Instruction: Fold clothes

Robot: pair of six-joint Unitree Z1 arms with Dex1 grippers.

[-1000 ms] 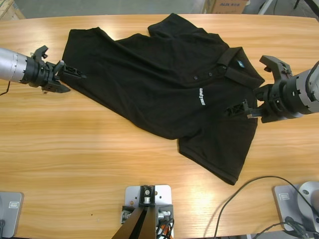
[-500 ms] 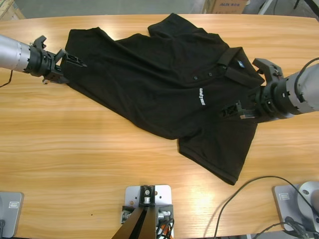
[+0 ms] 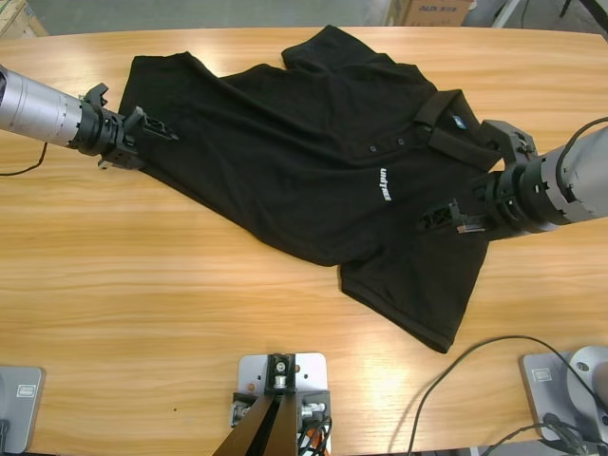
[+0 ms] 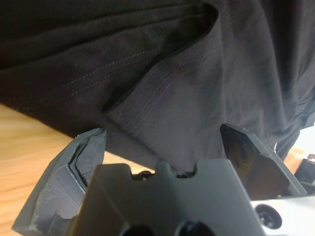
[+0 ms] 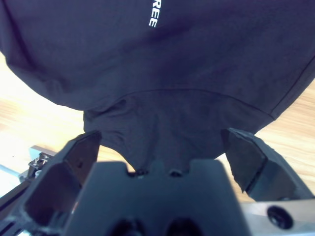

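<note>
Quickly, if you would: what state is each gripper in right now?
Left gripper: open, jaws either side of the polo shirt hem.
Right gripper: open, jaws above the shirt fabric.

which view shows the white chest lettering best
The high view: the white lettering shows whole on the polo shirt, just below the buttons. The right wrist view catches only its last letters at the top edge. The left wrist view shows only plain black fabric, no lettering.

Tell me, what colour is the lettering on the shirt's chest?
White, on the black polo shirt; the lettering shows best in the high view.
</note>
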